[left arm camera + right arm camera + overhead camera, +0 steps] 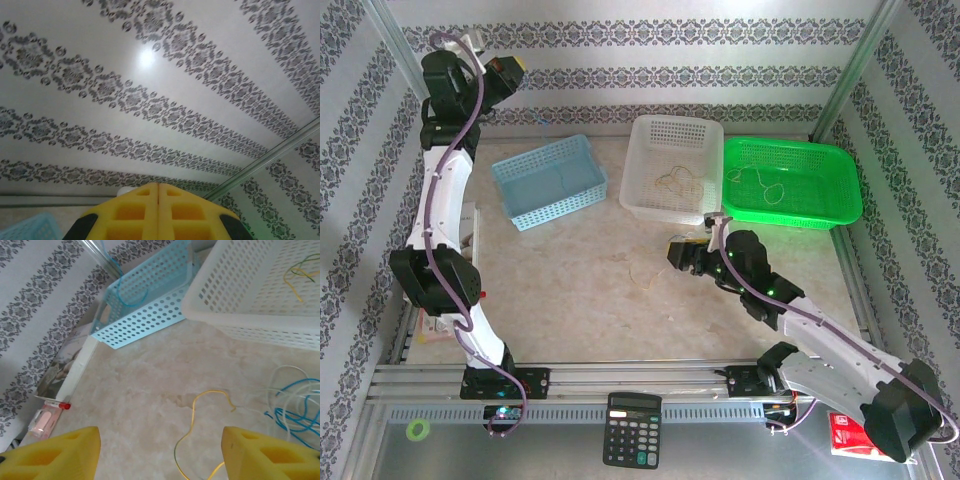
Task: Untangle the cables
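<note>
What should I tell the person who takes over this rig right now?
Left gripper: shut, a blue wire between the fingers, raised toward the back wall.
Right gripper: open, empty, low over the table.
Done: a yellow wire in the white basket, a pale wire in the green basket.
Left: a blue and white tangle on the table under the right gripper, with a loose yellow wire beside it.
</note>
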Tool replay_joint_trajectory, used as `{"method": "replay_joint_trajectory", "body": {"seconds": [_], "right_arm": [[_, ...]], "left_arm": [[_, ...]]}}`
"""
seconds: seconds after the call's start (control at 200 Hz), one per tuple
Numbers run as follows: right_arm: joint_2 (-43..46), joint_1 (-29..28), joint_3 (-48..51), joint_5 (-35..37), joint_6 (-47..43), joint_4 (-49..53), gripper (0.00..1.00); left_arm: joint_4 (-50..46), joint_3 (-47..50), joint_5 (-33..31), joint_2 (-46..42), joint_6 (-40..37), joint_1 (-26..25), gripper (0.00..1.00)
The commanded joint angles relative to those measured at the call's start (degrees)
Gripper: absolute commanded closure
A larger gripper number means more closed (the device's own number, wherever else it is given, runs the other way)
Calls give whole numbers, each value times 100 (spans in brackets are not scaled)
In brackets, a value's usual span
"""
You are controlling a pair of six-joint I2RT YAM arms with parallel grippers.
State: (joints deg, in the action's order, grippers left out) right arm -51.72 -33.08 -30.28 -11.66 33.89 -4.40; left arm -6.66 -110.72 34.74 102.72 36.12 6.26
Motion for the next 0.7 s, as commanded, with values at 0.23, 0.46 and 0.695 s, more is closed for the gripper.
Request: {"method": "replay_joint_trajectory", "body": {"seconds": [0.23, 0.46, 0.695], "right_arm": [[-181, 56, -161, -179, -156, 84, 35], [-277, 13, -215, -239, -145, 6, 35], [-117, -31, -142, -174, -97, -8, 35]], "left_arm": [[904, 1264, 314, 74, -53, 59, 100], [1044, 2184, 239, -59, -192, 59, 100], [871, 2806, 128, 26, -444, 43, 100]]}}
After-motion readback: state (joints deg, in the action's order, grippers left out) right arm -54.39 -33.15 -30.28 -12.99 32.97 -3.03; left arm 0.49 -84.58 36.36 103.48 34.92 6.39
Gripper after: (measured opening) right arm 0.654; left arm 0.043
